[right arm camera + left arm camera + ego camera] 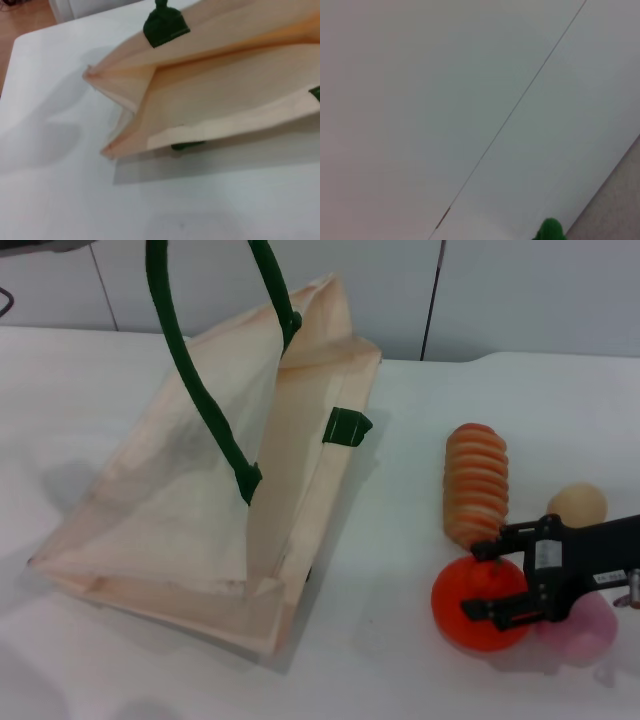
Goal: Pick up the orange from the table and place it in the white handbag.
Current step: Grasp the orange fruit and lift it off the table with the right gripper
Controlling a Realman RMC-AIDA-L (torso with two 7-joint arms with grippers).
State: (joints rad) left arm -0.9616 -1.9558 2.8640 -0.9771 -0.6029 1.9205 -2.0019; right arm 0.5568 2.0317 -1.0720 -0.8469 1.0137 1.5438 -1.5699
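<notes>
The orange [478,612] sits on the white table [400,670] at the front right, touching a pink round fruit. My right gripper [490,580] reaches in from the right, its black fingers [492,550] spread apart over the orange's upper part, one on the far side and one on the near side. I cannot tell if they touch it. The white handbag [200,510] stands at the left centre, its mouth held open by a dark green handle [195,380] that rises out of the top of the head view. The bag also shows in the right wrist view [225,95]. My left gripper is out of view; a green scrap [550,231] shows in the left wrist view.
A ridged orange-and-cream oblong [477,480] lies just behind the orange. A pink round fruit [585,630] sits under my right gripper body, and a beige ball [577,505] lies behind it. A white wall stands behind the table.
</notes>
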